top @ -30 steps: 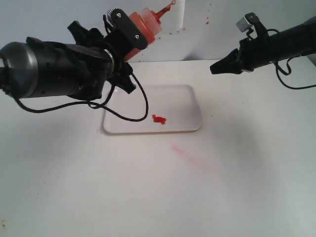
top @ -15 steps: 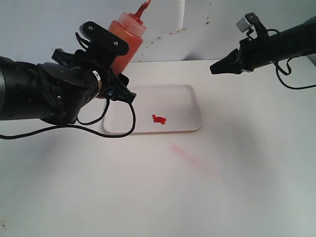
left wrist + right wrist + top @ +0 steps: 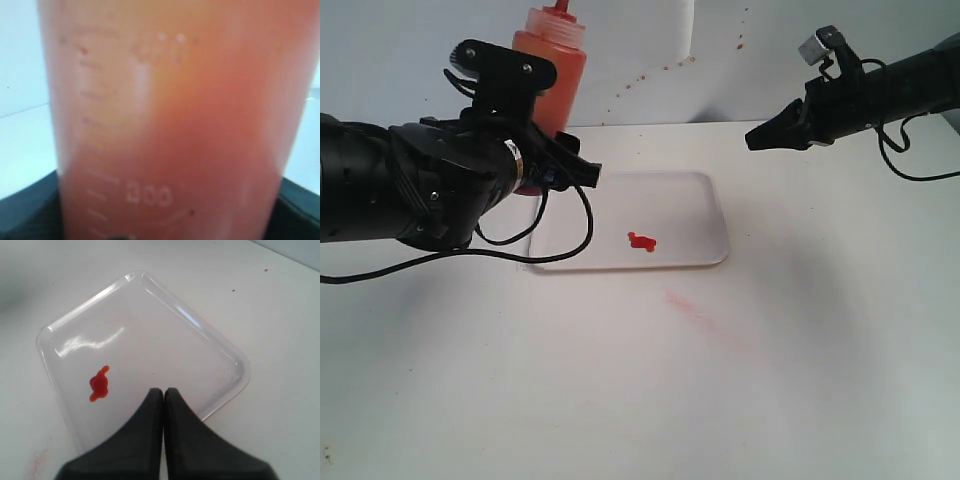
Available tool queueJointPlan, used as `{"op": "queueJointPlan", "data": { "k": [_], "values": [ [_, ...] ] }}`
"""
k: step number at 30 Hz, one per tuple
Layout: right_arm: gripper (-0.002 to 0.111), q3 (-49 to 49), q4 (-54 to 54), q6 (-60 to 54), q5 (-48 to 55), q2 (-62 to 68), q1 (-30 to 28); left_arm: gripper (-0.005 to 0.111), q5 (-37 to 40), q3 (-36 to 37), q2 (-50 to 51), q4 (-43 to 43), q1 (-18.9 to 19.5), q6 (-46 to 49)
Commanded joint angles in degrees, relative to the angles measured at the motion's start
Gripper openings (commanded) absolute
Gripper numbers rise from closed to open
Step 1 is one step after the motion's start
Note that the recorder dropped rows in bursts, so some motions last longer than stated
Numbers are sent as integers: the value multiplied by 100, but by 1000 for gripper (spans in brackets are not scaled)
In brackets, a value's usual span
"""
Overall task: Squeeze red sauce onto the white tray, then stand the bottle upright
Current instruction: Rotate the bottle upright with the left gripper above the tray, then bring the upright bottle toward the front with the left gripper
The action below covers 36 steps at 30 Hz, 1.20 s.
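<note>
The bottle point(image 3: 553, 72), translucent orange-red with its nozzle pointing up, is held nearly upright in the air near the tray's far left corner. My left gripper point(image 3: 542, 118) is shut on its body, and the arm hides its base. In the left wrist view the bottle point(image 3: 170, 120) fills the frame between the black fingers point(image 3: 25, 212). The white tray point(image 3: 690, 205) lies at the table's middle and carries a small blob of red sauce point(image 3: 641, 241). My right gripper point(image 3: 756, 140) hangs shut and empty above the table, right of the tray. Its wrist view looks down on the tray point(image 3: 150, 315), the red sauce point(image 3: 99, 384) and the shut gripper point(image 3: 163, 391).
A faint pink smear point(image 3: 698, 312) marks the table in front of the tray. The left arm's black cable point(image 3: 575, 238) loops over the tray's left part. Small red specks point(image 3: 650, 75) dot the white back wall.
The left arm has turned the bottle from tilted, nozzle to the right, to nearly upright, carrying it left and lower. The right arm has not moved.
</note>
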Motion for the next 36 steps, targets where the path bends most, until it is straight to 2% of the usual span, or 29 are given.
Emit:
{"op": "queueJointPlan", "data": {
  "k": [1, 6, 9, 12, 17, 21, 25, 32, 36],
  "values": [
    [0, 27, 4, -18, -22, -59, -37, 0, -238, -19, -110, 118, 14, -858],
    [0, 27, 4, -18, -22, -59, -37, 0, -218, -166, -99, 118, 14, -876],
    [0, 27, 4, -18, -22, -59, -37, 0, -230, -206, -99, 118, 14, -354],
    [0, 27, 4, -31, -22, -59, -37, 0, -230, -265, -99, 118, 14, -351],
    [0, 27, 4, -31, -22, -59, -37, 0, -264, -683, -99, 118, 14, -1071],
    [0, 27, 4, -16, -22, -59, -37, 0, -424, -777, -99, 118, 14, -1124],
    [0, 27, 4, -16, -22, -59, -37, 0, -979, -777, -110, 118, -23, -1124],
    [0, 27, 4, -29, -22, -59, -37, 0, -2717, -777, -318, 118, -23, -537],
    [0, 27, 4, -29, -22, -59, -37, 0, -3126, -734, -510, 118, -23, -154]
  ]
}}
